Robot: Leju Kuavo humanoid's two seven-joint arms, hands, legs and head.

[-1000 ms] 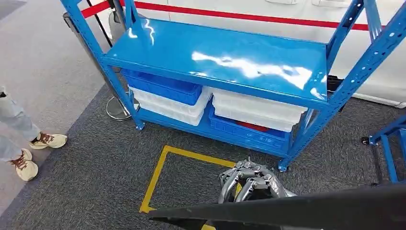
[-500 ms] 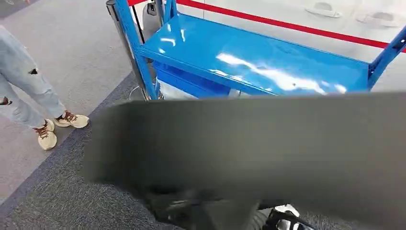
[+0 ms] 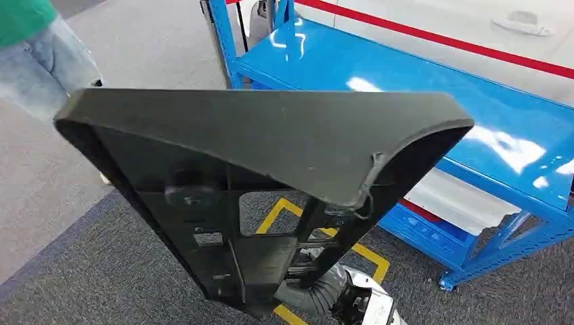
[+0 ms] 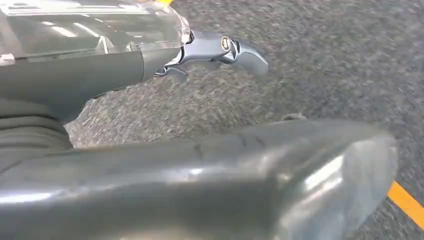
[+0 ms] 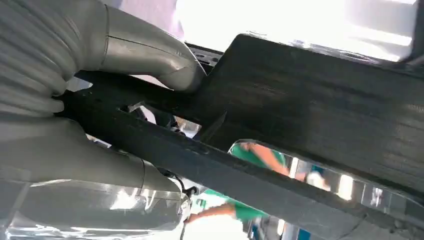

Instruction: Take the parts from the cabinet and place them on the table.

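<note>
while the right hand point(image 5: 95, 115) grips its narrow lower end, the black part point(image 3: 271, 176) stands upright, widening upward.

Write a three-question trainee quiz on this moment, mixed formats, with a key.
1. True or false: the right hand grips the black plastic panel.
2. Which colour is the shelving rack? A red, B blue, C green.
3. Fill in: the left hand hangs over grey ____, holding nothing.

Key: 1 true; 2 B; 3 carpet.
</note>
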